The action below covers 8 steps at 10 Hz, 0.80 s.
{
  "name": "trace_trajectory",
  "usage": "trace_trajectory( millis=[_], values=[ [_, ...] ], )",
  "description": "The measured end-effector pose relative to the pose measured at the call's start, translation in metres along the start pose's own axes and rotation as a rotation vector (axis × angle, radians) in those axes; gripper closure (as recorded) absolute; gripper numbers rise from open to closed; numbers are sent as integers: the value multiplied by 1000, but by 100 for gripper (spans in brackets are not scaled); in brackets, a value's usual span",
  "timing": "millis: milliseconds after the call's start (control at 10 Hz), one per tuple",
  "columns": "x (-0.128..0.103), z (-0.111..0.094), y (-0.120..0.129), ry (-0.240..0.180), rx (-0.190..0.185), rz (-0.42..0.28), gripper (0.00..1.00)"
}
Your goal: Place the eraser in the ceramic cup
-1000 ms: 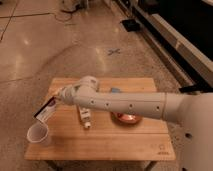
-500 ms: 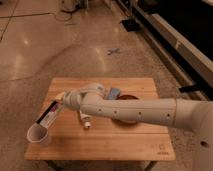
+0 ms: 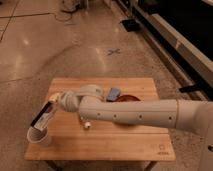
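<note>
Since the frame half a second back, the arm has swung further toward the table's left front corner, carrying the flat rectangular eraser (image 3: 45,114), black-bodied with a white face and a red stripe, until its lower end is over the mouth of the small plain white ceramic cup (image 3: 39,136). The eraser hangs tilted, its upper end pinched in the pincer (image 3: 56,100) and its lower end down-left of it, at or just above the cup's rim; whether it touches the rim cannot be told. Any printing on the eraser's face is too blurred to read.

The cup stands upright below and left of the pincer, near the front left corner of the square light wooden table (image 3: 120,142). Just right of and below the pincer, a white tube-like bottle (image 3: 85,121) peeks out from under the white arm (image 3: 135,112). Further right lie a small blue block (image 3: 113,94) and a wide orange-red bowl (image 3: 131,98), partly hidden behind the arm. A small dark mark (image 3: 161,147) sits near the table's front right corner, illegible.
</note>
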Motion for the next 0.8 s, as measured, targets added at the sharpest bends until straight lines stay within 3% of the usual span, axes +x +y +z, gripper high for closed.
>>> trace_trajectory(
  millis=[500,800],
  values=[
    [-13,7,-9,18,11,-84,100],
    [-12,15,-14,56,12,-133,100]
  ],
)
